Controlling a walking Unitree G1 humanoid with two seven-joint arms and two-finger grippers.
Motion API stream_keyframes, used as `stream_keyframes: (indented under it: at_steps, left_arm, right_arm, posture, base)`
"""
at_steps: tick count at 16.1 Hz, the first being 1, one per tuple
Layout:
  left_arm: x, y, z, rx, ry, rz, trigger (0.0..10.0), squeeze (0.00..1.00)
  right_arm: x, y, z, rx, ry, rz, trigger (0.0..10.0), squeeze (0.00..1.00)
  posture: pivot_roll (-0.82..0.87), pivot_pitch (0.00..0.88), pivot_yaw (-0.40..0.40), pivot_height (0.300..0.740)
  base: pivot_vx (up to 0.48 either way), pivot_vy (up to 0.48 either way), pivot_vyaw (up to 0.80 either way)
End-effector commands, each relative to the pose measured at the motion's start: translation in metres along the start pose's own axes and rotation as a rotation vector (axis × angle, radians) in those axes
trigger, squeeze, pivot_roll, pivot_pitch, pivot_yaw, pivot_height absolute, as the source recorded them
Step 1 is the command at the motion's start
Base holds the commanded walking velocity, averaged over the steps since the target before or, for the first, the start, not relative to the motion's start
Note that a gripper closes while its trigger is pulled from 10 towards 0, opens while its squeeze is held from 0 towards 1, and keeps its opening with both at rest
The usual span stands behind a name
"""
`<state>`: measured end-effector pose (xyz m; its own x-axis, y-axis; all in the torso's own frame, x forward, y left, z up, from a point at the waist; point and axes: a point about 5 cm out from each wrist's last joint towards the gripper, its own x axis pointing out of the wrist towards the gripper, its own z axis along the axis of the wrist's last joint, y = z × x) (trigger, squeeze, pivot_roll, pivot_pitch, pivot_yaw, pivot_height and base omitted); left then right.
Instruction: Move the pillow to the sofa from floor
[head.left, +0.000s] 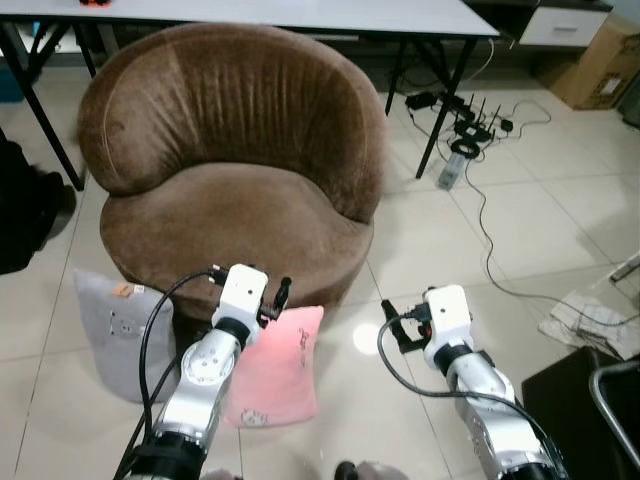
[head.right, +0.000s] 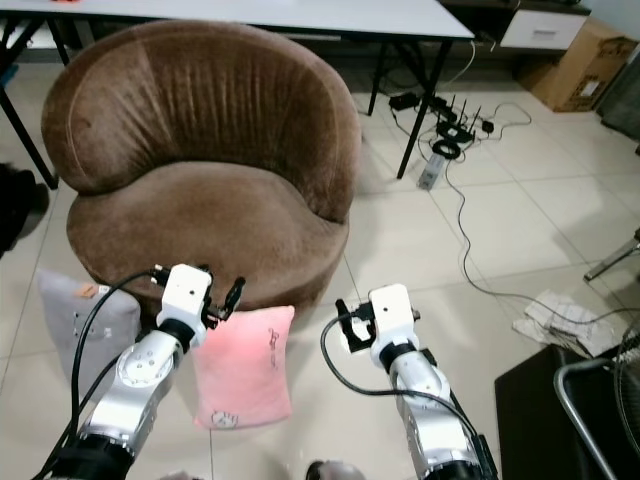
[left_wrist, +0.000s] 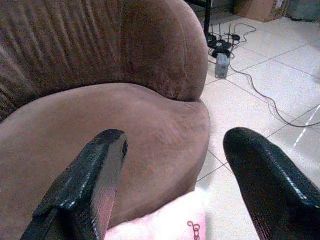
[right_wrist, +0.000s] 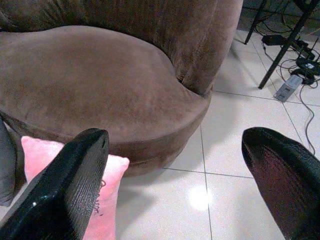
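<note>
Two pillows are being seen on the floor: one pink pillow (head.left: 275, 368) and one grey pillow (head.left: 118, 330). One brown sofa (head.left: 235, 170) and one white table (head.left: 330, 15) are being counted.

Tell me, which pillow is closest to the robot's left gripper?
The pink pillow, right under the left gripper. The grey pillow leans farther to the left, against the sofa.
</note>
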<state>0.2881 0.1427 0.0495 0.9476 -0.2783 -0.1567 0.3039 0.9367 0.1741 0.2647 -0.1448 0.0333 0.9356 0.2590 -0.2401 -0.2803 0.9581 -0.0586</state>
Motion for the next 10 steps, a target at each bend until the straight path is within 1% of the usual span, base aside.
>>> stream_keyframes:
  at_steps: [1,6,10]
  left_arm:
    - [0.0017,-0.0029,0.0040,0.002,-0.015,-0.009,10.0,0.00]
    - [0.0018,-0.0059,0.0026,0.010,-0.003,-0.025,10.0,0.00]
    - [0.0023,-0.0074,-0.0002,0.015,0.016,-0.026,10.0,0.00]
  right_arm:
    - [0.0012,-0.0027,0.0010,-0.009,-0.003,0.002,10.0,0.00]
    - [-0.0009,-0.0010,-0.0007,-0.007,0.000,0.012,10.0,0.00]
    - [-0.0027,0.0000,-0.0002,-0.011,0.000,0.018,10.0,0.00]
  posture:
    - [-0.08,0.081,-0.103,0.740]
    - [-0.08,0.086,-0.102,0.740]
    - [-0.08,0.087,-0.104,0.740]
  base:
    - [0.439,0.000,0.00]
    - [0.442,0.000,0.00]
    - [0.000,0.000,0.00]
